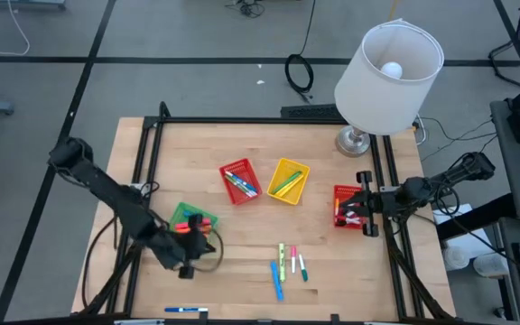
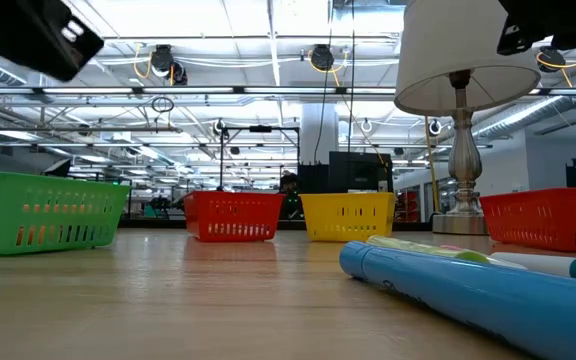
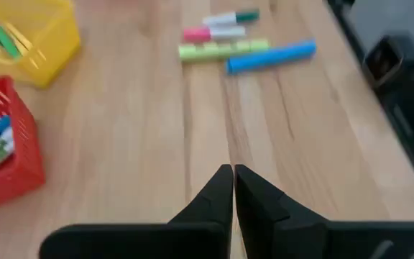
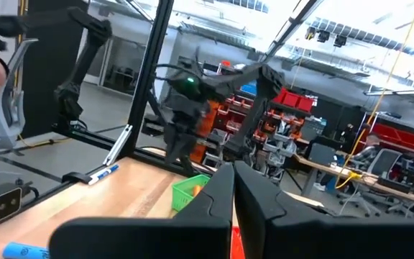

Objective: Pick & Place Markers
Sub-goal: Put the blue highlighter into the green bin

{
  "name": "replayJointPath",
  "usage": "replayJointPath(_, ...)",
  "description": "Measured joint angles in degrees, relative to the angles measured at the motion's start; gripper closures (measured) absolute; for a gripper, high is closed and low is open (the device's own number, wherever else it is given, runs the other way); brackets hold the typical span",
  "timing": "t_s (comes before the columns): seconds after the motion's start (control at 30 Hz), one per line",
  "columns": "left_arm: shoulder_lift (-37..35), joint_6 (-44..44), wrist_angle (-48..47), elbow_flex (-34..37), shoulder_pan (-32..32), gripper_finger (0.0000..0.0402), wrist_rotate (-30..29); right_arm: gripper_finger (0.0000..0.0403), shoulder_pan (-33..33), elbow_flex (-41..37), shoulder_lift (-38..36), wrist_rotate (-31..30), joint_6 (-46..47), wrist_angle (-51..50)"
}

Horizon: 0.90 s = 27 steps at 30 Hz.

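Several markers lie loose on the wood near the table's front edge: a yellow-green one (image 3: 223,49), a pink one (image 3: 214,32), a green-and-white one (image 3: 230,17) and a blue one (image 3: 272,56). In the low view the blue marker (image 2: 468,290) lies close to the camera. My left gripper (image 3: 232,173) is shut and holds nothing. It hovers above bare wood beside the green basket (image 1: 192,217), left of the markers (image 1: 287,266). My right gripper (image 4: 233,169) is also shut and holds nothing, raised over the right-hand red basket (image 1: 346,206).
A red basket (image 1: 239,181) and a yellow basket (image 1: 287,181) with markers inside stand mid-table. A lamp (image 1: 386,72) stands at the far right corner. A dark frame (image 1: 152,153) borders the table, and one marker (image 1: 186,310) lies at the near edge.
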<state>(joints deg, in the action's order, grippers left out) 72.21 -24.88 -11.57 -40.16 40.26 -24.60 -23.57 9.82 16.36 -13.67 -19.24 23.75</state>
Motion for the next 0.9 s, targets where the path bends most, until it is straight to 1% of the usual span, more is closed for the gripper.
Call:
replayJointPath(0.07,3.85,-0.56,-4.62,-5.02,0.64,0.038,0.1,0.0403,0.01,0.0,0.0,0.0,0.14,-0.03)
replayJointPath(0.2,9.82,-0.57,-6.56,-13.47,-0.31,0.038,0.82,0.0403,0.0,0.0,0.0,0.0,0.13,-0.02)
replayJointPath(0.27,13.72,-0.5,-8.0,-18.3,-3.28,0.0378,6.22,0.0403,0.0,0.0,0.0,0.0,-0.17,0.05)
replayJointPath(0.37,20.5,2.15,-13.97,-26.59,-8.54,0.0367,15.71,0.0403,0.02,0.0,0.09,0.0,-0.77,1.2)
replayJointPath(0.47,27.36,9.4,-18.04,-35.2,-12.34,0.0344,22.14,0.0403,0.02,0.0,0.2,0.06,-0.92,2.25)
replayJointPath(0.53,31.66,15.34,-19.78,-40.42,-14.2,0.0324,24.35,0.0403,0.0,0.0,0.24,0.17,-0.93,2.17)
replayJointPath(0.63,37.64,24.35,-20.14,-47.48,-16.36,0.0291,24.33,0.0403,0.0,0.0,0.24,0.17,-0.7,1.74)
replayJointPath(0.73,42.49,30.36,-20.26,-52.61,-17.88,0.0256,24.12,0.0403,0.0,0.0,0.24,0.2,-0.53,1.14)
replayJointPath(0.83,46.41,36.87,-20.49,-55.03,-18.54,0.0228,24.61,0.0403,0.02,0.0,0.24,0.21,-0.34,0.85)
replayJointPath(0.9,48.79,41.52,-20.44,-55.76,-18.83,0.0216,24.61,0.0403,0.0,0.0,0.28,0.21,-0.31,0.6)
